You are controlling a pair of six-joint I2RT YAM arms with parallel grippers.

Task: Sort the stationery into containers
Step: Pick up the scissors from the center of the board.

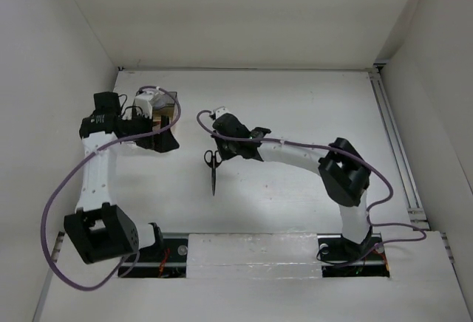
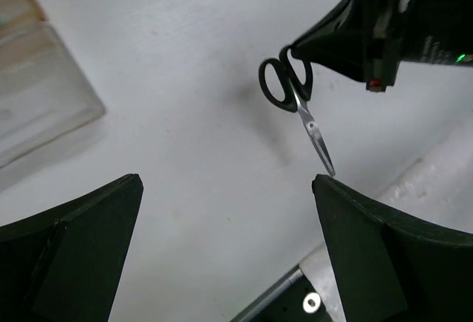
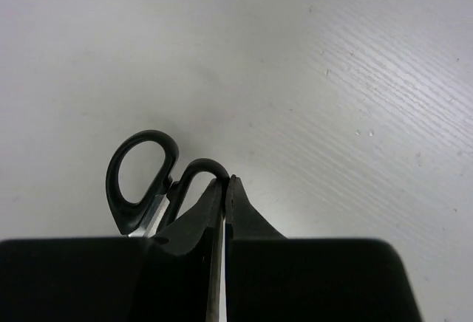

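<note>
As right gripper [image 3: 225,183] pinches, scissors [image 3: 148,136] handle caught within.

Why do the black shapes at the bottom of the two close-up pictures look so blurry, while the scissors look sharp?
Left wrist view: the left gripper sits too near the lens to focus; the scissors are crisp, casting a faint soft shadow. Right wrist view: the right gripper is a featureless black mass against the bright table. Top view: even light, weak shadows.
</note>
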